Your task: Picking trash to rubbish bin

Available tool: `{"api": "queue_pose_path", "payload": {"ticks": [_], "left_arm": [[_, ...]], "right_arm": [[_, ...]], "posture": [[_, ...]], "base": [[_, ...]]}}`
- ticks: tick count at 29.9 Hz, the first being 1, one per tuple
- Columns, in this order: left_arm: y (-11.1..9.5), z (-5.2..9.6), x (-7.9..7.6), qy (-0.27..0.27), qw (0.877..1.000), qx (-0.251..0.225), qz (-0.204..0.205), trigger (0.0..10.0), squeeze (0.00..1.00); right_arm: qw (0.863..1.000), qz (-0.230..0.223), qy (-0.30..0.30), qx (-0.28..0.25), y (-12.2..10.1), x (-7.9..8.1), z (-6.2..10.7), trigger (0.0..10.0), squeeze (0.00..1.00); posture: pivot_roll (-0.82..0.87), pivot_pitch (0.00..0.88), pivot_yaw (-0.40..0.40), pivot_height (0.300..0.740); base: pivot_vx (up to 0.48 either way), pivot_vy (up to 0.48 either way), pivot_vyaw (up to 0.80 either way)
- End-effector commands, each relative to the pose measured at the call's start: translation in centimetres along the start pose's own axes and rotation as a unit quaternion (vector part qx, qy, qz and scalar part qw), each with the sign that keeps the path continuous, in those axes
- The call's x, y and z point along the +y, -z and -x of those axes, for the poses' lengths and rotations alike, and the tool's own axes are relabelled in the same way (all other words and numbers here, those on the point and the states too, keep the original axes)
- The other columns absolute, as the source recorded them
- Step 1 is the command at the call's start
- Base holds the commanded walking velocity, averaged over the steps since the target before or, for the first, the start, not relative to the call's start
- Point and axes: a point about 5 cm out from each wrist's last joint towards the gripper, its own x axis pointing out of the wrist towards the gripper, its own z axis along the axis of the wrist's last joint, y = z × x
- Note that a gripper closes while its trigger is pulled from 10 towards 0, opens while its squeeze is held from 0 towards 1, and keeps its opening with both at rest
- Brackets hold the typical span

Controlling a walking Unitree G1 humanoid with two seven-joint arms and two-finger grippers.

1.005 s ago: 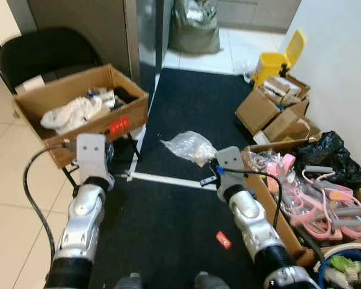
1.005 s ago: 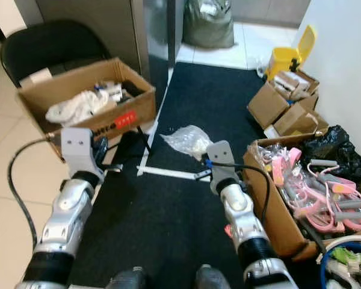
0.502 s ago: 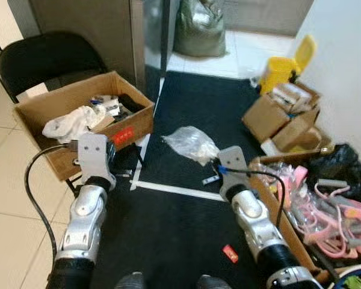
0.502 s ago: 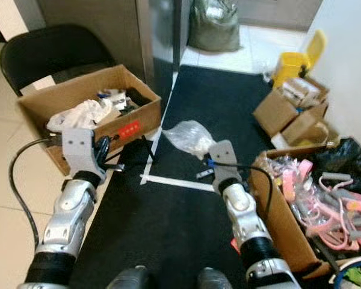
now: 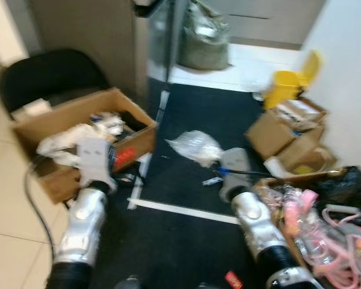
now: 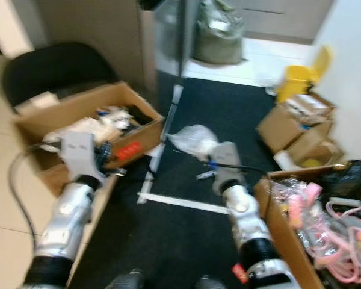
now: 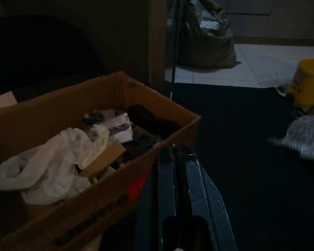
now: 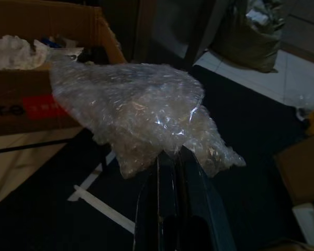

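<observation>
Crinkly clear glossy plastic bag (image 8: 141,117) is pinched by matt black right gripper fingers (image 8: 170,172); brown matt cardboard box (image 5: 78,114) w/ white cloth; dark matt carpet (image 5: 210,114); silver metal arms.

black mat (image 5: 198,114) on tile floor (image 5: 12,223), black chair (image 5: 48,75) left.

One yellow bin (image 5: 287,85) by the far wall. One crumpled clear plastic bag (image 5: 195,146) held by the right gripper above the dark mat. One stuffed grey-green sack (image 5: 203,42) by the doorway. One black chair (image 5: 51,77). One open cardboard box (image 5: 71,139) of rags and oddments at left; two smaller boxes (image 5: 286,127) at right; one more box (image 6: 289,232) holding pink items. One black bag (image 5: 344,186). One small red scrap (image 5: 233,279) on the mat. Two robot arms.
</observation>
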Motion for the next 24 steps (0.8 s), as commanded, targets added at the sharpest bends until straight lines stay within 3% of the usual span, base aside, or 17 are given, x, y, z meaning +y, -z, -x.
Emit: {"api": "queue_pose_path", "payload": {"ticks": [1, 21, 24], "left_arm": [[0.42, 0.11, -0.17, 0.001, 1.0, 0.009, 0.0, 10.0, 0.0], [0.24, -0.1, -0.16, -0.003, 1.0, 0.005, 0.001, 10.0, 0.0], [0.22, -0.13, -0.15, -0.003, 1.0, 0.004, 0.001, 10.0, 0.0]], "right_arm": [[1.0, 0.006, 0.006, 0.008, 0.32, -0.64, 0.2, 10.0, 0.0], [1.0, 0.018, -0.002, 0.003, -0.06, -0.53, -0.27, 10.0, 0.0], [1.0, 0.018, -0.002, 0.002, -0.1, -0.53, -0.3, 10.0, 0.0]], "posture": [[0.05, 0.029, -0.027, 0.74], [0.05, 0.018, -0.037, 0.74], [0.05, 0.021, -0.037, 0.74]], "base": [[0.304, 0.0, 0.0], [0.304, 0.0, 0.0], [0.306, 0.0, 0.55]]}}
